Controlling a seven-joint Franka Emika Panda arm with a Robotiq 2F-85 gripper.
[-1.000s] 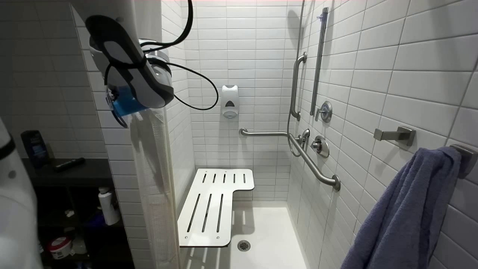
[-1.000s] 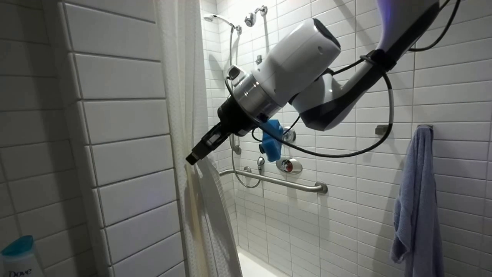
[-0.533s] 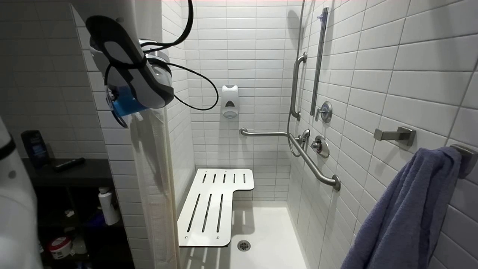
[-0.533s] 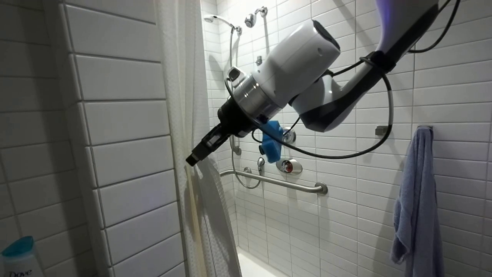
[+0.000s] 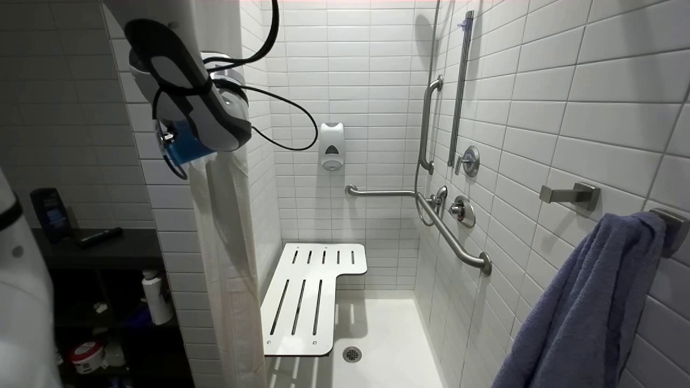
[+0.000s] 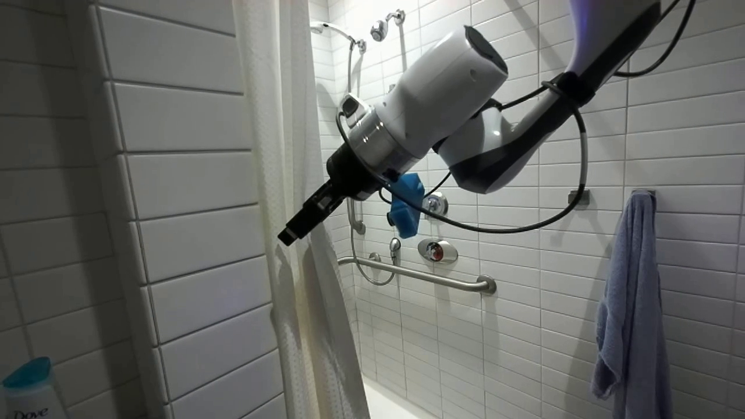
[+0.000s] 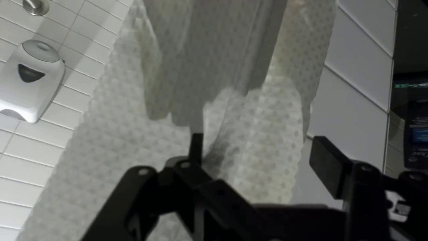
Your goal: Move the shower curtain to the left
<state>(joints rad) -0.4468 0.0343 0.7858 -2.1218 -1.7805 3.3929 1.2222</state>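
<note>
Shower curtain (image 6: 285,116) is being seen hanging in long vertical folds along the edge of the tiled wall (image 6: 192,180); in an exterior view its lower part is being shown beside the near corner of the slatted seat (image 5: 308,302). Gripper (image 7: 262,150) is being poised in front of the curtain, unclenched, fingers (image 7: 329,164) being spread wide; whether contact is being made cannot be told. Bluish-purple towel (image 6: 631,291) is being carried by wall hook (image 5: 676,226).
</note>
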